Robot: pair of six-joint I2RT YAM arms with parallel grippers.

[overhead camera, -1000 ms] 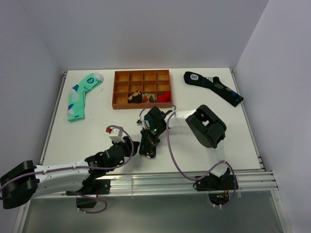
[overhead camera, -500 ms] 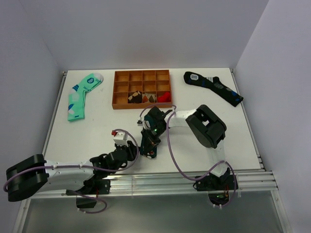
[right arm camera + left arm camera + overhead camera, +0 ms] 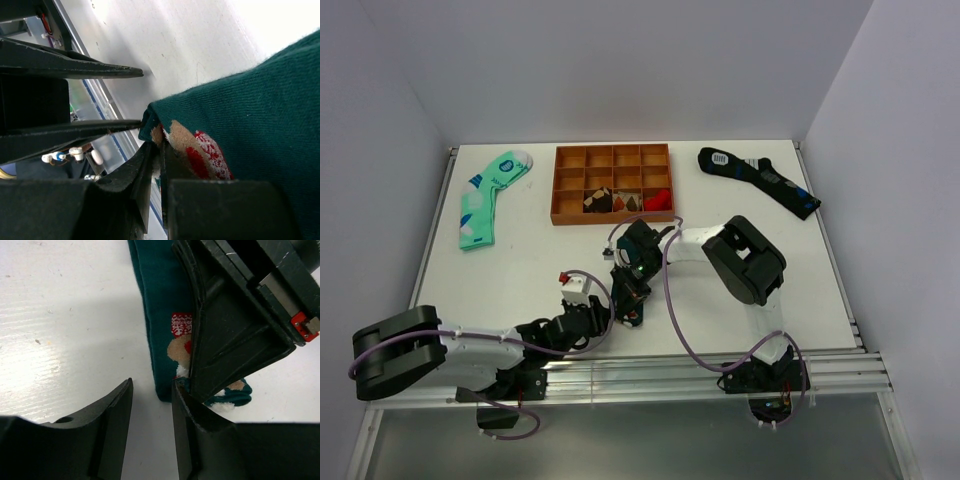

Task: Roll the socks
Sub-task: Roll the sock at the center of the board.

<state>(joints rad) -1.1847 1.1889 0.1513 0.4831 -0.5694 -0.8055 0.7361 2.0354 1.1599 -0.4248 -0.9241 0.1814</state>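
Observation:
The dark teal-green socks (image 3: 160, 300) lie flat on the white table, with a red, white and brown cartoon figure (image 3: 180, 340) near their near end. My right gripper (image 3: 159, 145) is shut on that end, pinching the fabric beside the figure (image 3: 200, 150). From above, the right gripper (image 3: 628, 298) covers most of the socks. My left gripper (image 3: 152, 385) is open, with the socks' near corner showing between its fingers. Its right finger (image 3: 187, 415) sits against the socks' near corner. Both left fingers (image 3: 75, 132) show as thin black blades in the right wrist view.
A mint-green sock (image 3: 485, 198) lies at the far left and a black sock with blue patches (image 3: 758, 180) at the far right. An orange compartment tray (image 3: 613, 183) with small items stands at the back centre. The metal rail (image 3: 650, 375) runs just on the near side of the left gripper.
My left arm has moved down and slightly right, bringing its open gripper up to the socks' near end. The right gripper has stayed shut on the socks in the same place.

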